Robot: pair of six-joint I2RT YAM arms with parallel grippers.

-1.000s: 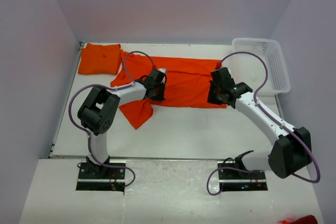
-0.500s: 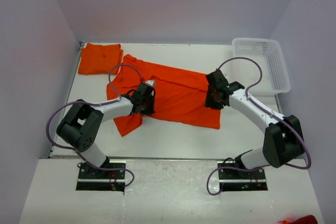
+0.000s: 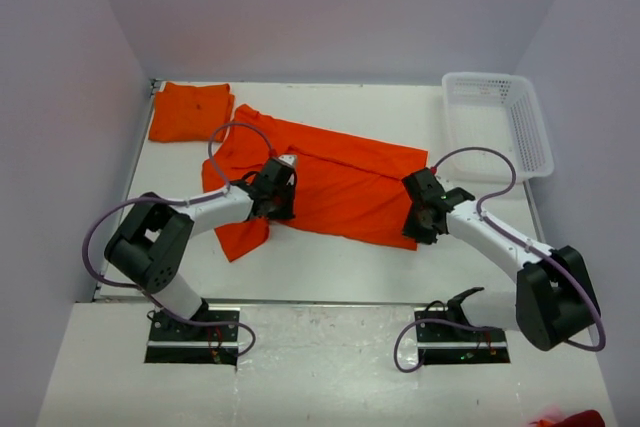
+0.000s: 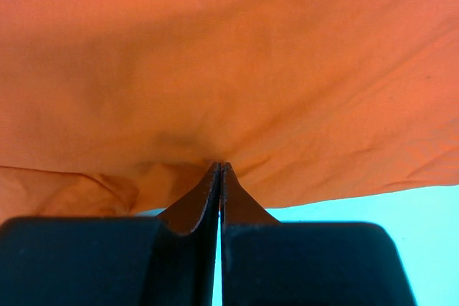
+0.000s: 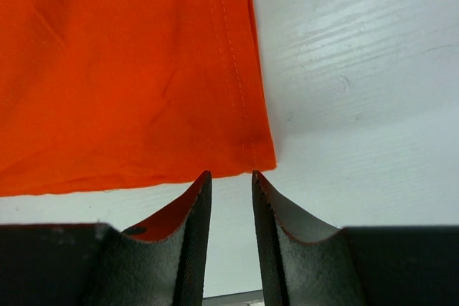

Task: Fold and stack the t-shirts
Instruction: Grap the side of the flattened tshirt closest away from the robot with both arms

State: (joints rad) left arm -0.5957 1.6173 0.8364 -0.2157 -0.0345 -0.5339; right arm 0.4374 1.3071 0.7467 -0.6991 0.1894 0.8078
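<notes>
One orange t-shirt (image 3: pixel 340 179) lies spread out and slanted across the middle of the table. My left gripper (image 3: pixel 277 199) rests on its left part, shut on a pinch of the cloth. The left wrist view shows the closed tips (image 4: pixel 219 167) puckering the orange t-shirt (image 4: pixel 229 69). My right gripper (image 3: pixel 413 229) sits at the shirt's near right corner, open and holding nothing. Seen from the right wrist, the t-shirt's stitched hem corner (image 5: pixel 254 154) lies flat just beyond the parted gripper tips (image 5: pixel 229 175). A second t-shirt (image 3: pixel 190 112) lies folded at the back left.
A white lattice basket (image 3: pixel 500 122) stands at the back right corner. The white table (image 3: pixel 330 267) shows bare along its near edge, in front of the shirt. Walls close in the left, back and right sides.
The spread shirt was dragged left and nearer, and now lies slanted. My right gripper opened, let go of the hem corner and drew back toward the near edge. The left stayed shut.
</notes>
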